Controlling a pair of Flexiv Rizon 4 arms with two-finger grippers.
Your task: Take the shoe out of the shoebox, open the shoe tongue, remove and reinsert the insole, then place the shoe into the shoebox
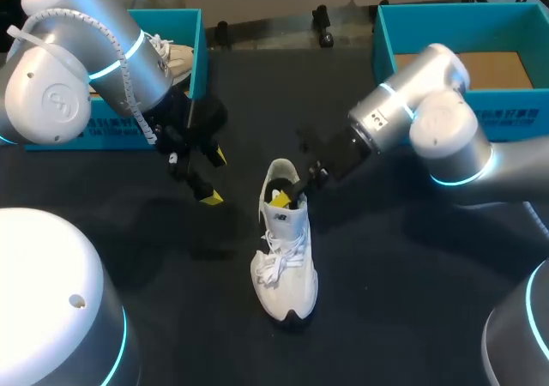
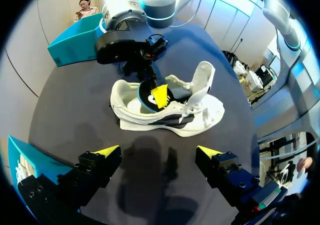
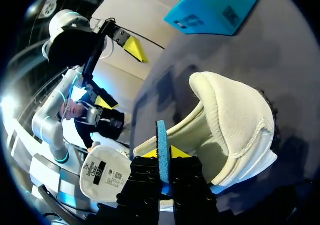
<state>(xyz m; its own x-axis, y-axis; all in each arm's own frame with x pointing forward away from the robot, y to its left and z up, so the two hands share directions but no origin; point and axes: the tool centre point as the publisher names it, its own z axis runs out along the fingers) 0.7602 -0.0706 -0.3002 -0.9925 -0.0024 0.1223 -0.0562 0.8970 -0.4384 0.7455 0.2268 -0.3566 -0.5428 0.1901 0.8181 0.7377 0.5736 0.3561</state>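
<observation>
A white sneaker stands upright mid-table with its tongue pulled open; its side faces the left wrist view. My right gripper reaches into the shoe's heel opening. It is shut on the thin blue-edged insole, which stands on edge between the fingers. In the left wrist view the insole's dark heel end is lifted out of the shoe by the right gripper. My left gripper hangs open to the left of the shoe, holding nothing.
A teal shoebox at the back left holds a second light shoe. Another teal shoebox with a brown floor stands at the back right. Black tabletop lies in front of the shoe.
</observation>
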